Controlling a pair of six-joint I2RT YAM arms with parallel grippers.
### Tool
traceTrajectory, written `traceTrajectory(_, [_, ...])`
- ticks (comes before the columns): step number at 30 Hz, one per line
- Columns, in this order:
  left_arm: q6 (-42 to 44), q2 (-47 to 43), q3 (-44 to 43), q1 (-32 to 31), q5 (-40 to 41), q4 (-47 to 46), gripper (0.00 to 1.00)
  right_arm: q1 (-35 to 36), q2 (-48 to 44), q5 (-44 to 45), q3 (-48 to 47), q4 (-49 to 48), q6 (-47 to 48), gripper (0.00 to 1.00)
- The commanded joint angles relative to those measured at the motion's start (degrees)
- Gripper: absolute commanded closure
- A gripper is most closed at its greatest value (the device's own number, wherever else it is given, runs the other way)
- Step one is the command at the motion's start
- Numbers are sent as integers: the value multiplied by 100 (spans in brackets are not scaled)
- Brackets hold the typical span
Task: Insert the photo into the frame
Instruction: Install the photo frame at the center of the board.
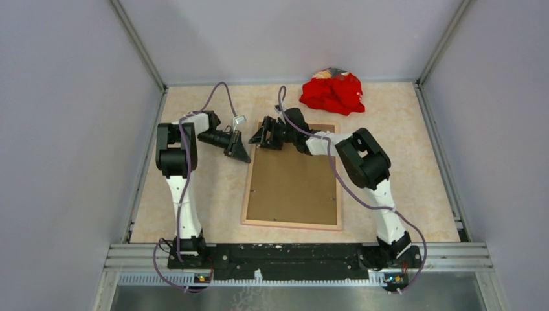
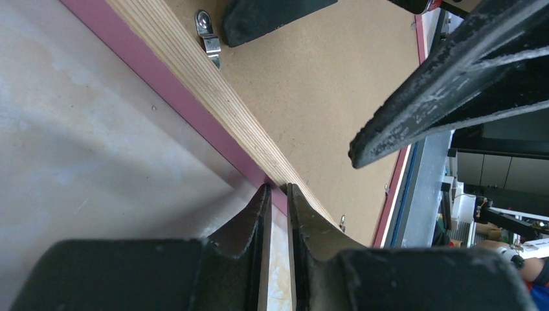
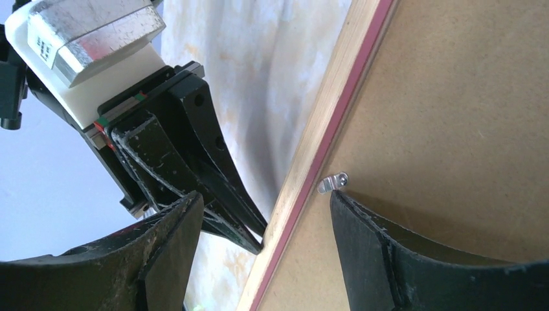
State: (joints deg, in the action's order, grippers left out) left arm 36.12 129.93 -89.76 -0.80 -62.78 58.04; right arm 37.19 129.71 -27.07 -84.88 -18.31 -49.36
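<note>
The frame (image 1: 291, 225) lies back up on the table, tan wood rim upward, with the plain brown backing board (image 1: 291, 181) set inside it. The photo is hidden. My left gripper (image 1: 239, 153) is shut, and its tips (image 2: 277, 189) press against the pink outer edge of the frame (image 2: 194, 71) near the far left corner. My right gripper (image 1: 263, 136) is open and straddles that same rim (image 3: 317, 136). One of its fingers (image 3: 382, 259) rests on the backing board (image 3: 453, 116) just below a metal clip (image 3: 332, 182). The other finger (image 3: 162, 253) hangs outside the frame.
A red cloth heap (image 1: 333, 91) lies at the back right of the table. Grey walls close in the table on the left, right and back. Small metal clips (image 2: 207, 32) sit along the frame's inner edge.
</note>
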Motion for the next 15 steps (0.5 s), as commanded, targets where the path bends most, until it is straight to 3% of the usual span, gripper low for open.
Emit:
traceTrajectory(1, [120,14,120,-77,-83,-38,81,103,251,88,-205,28,-98,28])
traceTrajectory(15, [185,15,151,-78,-76,-38,81,157,397,223,-349,40,-265,29])
